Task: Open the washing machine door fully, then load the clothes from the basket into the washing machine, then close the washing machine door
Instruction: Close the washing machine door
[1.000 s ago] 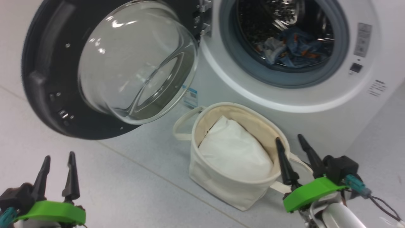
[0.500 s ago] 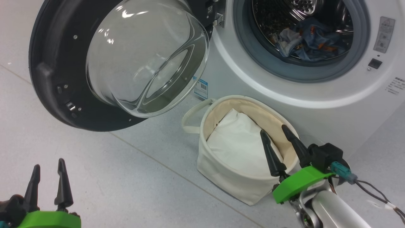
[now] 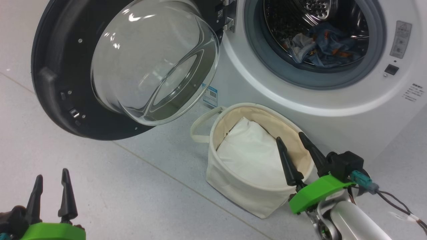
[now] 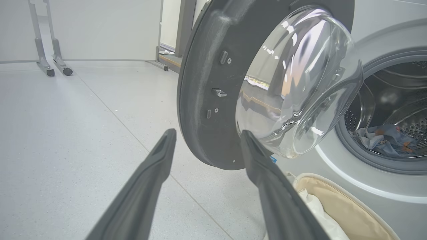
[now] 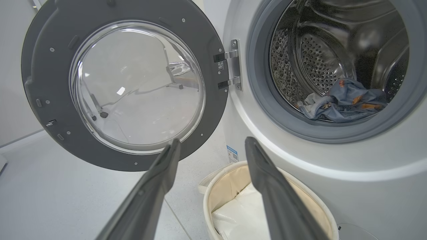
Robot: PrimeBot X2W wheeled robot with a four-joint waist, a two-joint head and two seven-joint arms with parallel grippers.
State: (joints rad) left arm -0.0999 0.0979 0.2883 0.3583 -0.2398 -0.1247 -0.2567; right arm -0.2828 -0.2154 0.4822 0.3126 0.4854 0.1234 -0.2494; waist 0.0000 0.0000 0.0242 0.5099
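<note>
The large round glossy black washing machine door [image 3: 133,66] stands swung wide to the left on its hinge, its clear glass bowl bulging outward. Light blue printed clothes [image 3: 327,43] lie crumpled low in the steel drum of the white front-loading washing machine [image 3: 333,126]. The small round cream canvas basket [image 3: 233,186] sits upright on the floor just before the washer, mouth up, holding a plain white cloth bundle [image 3: 253,153]. The right gripper [image 3: 290,136] is spread wide and empty above the basket's rim. The left gripper [image 3: 52,173] is likewise wide and empty, over the floor.
</note>
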